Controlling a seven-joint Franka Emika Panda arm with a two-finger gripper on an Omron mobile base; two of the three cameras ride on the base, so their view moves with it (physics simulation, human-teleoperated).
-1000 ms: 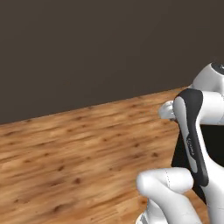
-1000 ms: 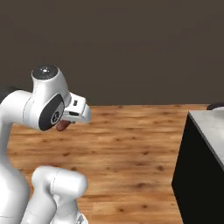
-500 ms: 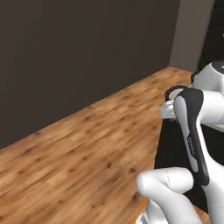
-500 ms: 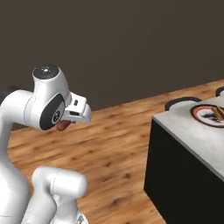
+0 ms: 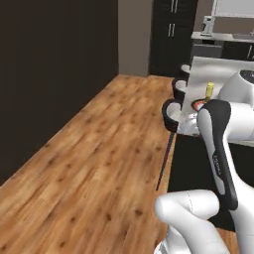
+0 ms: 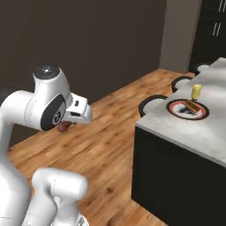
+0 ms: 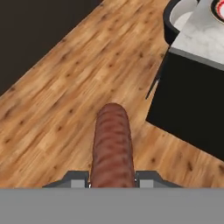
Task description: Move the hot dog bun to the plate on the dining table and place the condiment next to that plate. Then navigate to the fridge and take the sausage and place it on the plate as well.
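sausage 1, in hand | plate 1 | bun 1 | condiment 1

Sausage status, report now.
Gripper shut on sausage. Bun on plate, condiment beside it, table ahead. Stools along its left side.

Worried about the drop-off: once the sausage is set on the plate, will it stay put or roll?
The sausage looks round, so it may roll. It juts straight beyond the claw, so it is probably stiff. Laid against the bun on the plate, it would likely stay.
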